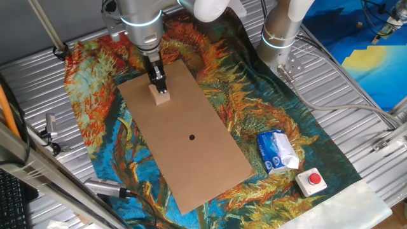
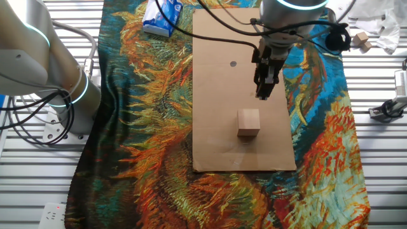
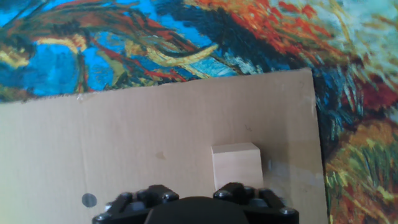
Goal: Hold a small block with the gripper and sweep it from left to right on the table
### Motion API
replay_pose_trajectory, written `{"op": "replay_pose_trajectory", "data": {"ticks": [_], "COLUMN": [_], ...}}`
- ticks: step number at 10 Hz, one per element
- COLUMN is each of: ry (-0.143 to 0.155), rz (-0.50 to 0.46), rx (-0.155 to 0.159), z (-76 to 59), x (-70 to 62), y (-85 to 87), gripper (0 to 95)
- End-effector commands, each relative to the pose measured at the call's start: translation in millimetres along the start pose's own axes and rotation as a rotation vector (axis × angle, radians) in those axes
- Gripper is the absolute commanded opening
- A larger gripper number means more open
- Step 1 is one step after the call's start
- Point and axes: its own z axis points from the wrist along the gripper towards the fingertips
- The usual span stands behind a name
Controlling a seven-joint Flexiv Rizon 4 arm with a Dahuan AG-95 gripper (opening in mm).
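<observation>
The small block (image 1: pixel 161 96), a pale tan wooden cube, stands free on the brown board (image 1: pixel 191 159) near its far left end. It also shows in the other fixed view (image 2: pixel 248 122) and in the hand view (image 3: pixel 236 164). The black gripper (image 1: pixel 157 81) hangs from the silver arm with the light-blue ring, well above the board and just beside the block, not holding it. In the other fixed view the gripper (image 2: pixel 263 89) is clearly apart from the block. Its fingers look close together, but the gap between them is not visible. The hand view shows only the gripper's black base and parts of both fingers.
The board has a small dark hole (image 1: pixel 192 136) and lies on the orange-blue cloth (image 1: pixel 95 108) over the ribbed metal table (image 1: pixel 356 114). A blue-white packet (image 1: pixel 276 151) and a red button on a pale box (image 1: pixel 312 180) lie at the right. A second arm's base column (image 1: pixel 280 32) stands behind.
</observation>
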Motion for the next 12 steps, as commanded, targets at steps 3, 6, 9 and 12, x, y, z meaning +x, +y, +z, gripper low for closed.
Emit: {"op": "replay_pose_trajectory", "data": {"ticks": [3,6,9,12], "ry": [0.006,0.006,0.007,0.046], "rz": [0.020,0.021,0.022,0.044], "rx": [0.000,0.000,0.000,0.005], "z": [0.1,0.1,0.1,-0.1], "x": [1.5,1.5,1.5,2.0], "y": [-0.3,-0.3,-0.3,-1.4], "gripper": [0.0,0.0,0.0,0.0]}}
